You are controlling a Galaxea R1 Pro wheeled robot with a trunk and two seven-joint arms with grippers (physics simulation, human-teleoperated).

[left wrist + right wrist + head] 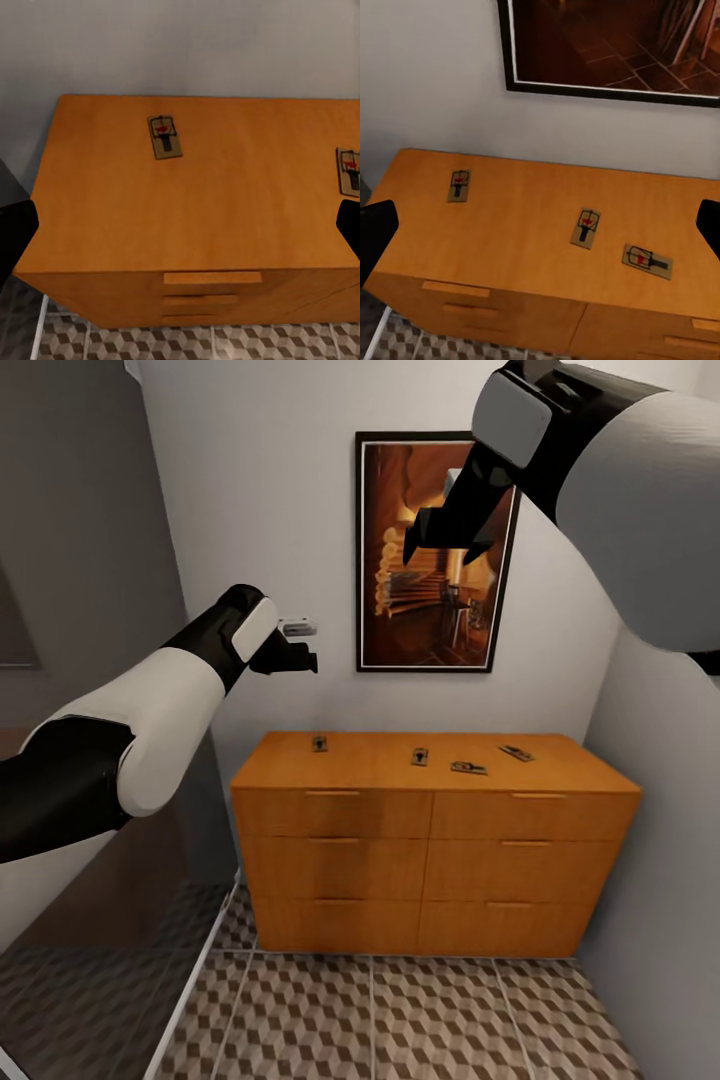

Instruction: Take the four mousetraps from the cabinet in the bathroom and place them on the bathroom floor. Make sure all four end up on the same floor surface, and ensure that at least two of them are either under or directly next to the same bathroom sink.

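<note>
Four mousetraps lie flat and well apart along the top of the cabinet [430, 800], from the leftmost trap [320, 743] through the second trap [419, 757] and third trap [468, 767] to the rightmost trap [517, 753]. Your left gripper [298, 652] and right gripper [447, 532] hang above them, both spread and holding nothing. Expect each board to be light, stiff and thin: pinch it across the wooden edges, clear of the wire, since it may slide on the smooth top.

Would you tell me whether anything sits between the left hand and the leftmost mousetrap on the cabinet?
Nothing visible does. The left hand hangs open in the air above the cabinet, and the leftmost mousetrap lies uncovered on its bare top.
</note>
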